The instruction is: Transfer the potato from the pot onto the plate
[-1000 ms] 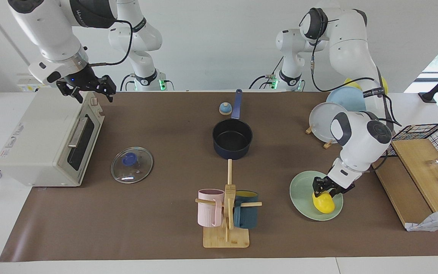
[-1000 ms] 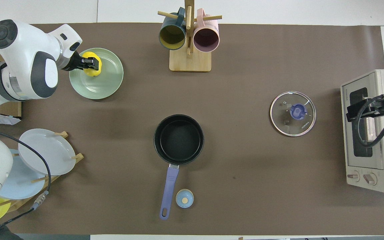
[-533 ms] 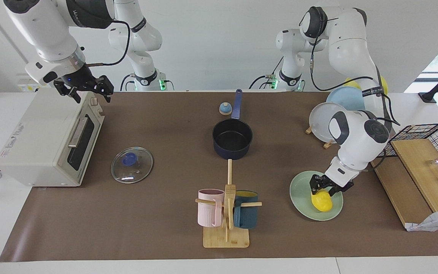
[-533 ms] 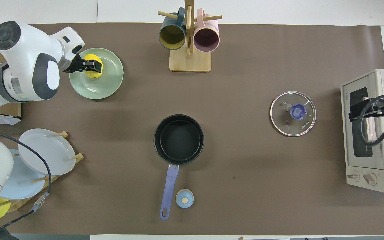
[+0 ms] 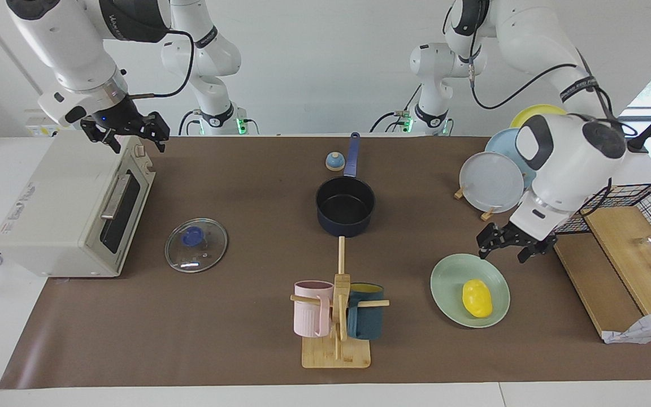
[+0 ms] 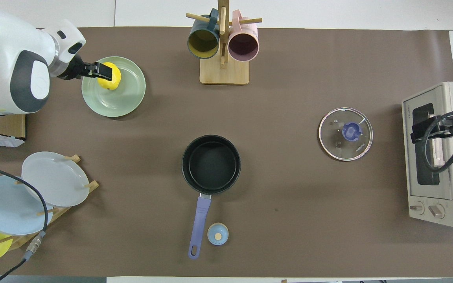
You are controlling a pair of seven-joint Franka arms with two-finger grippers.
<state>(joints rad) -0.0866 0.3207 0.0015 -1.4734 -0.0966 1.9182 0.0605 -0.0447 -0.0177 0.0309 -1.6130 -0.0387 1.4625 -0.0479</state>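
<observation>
The yellow potato (image 5: 477,298) (image 6: 109,79) lies on the mint-green plate (image 5: 448,281) (image 6: 126,98) toward the left arm's end of the table, with nothing holding it. My left gripper (image 5: 504,250) (image 6: 101,70) hangs open and empty in the air over the plate, clear of the potato. The navy pot (image 5: 343,226) (image 6: 210,139) stands empty in the middle of the table, its handle pointing at the robots. My right gripper (image 5: 131,135) (image 6: 427,131) waits open over the toaster oven.
A glass lid (image 5: 196,244) lies between pot and toaster oven (image 5: 65,203). The mug rack (image 5: 337,316) stands farther from the robots than the pot. A plate rack (image 5: 492,182), wooden board (image 5: 613,265) and wire basket (image 5: 636,200) crowd the left arm's end. A small blue knob (image 5: 334,161) sits by the pot handle.
The left gripper opened, let go of the potato and rose almost straight up. The potato stayed on the plate. The right gripper barely moved.
</observation>
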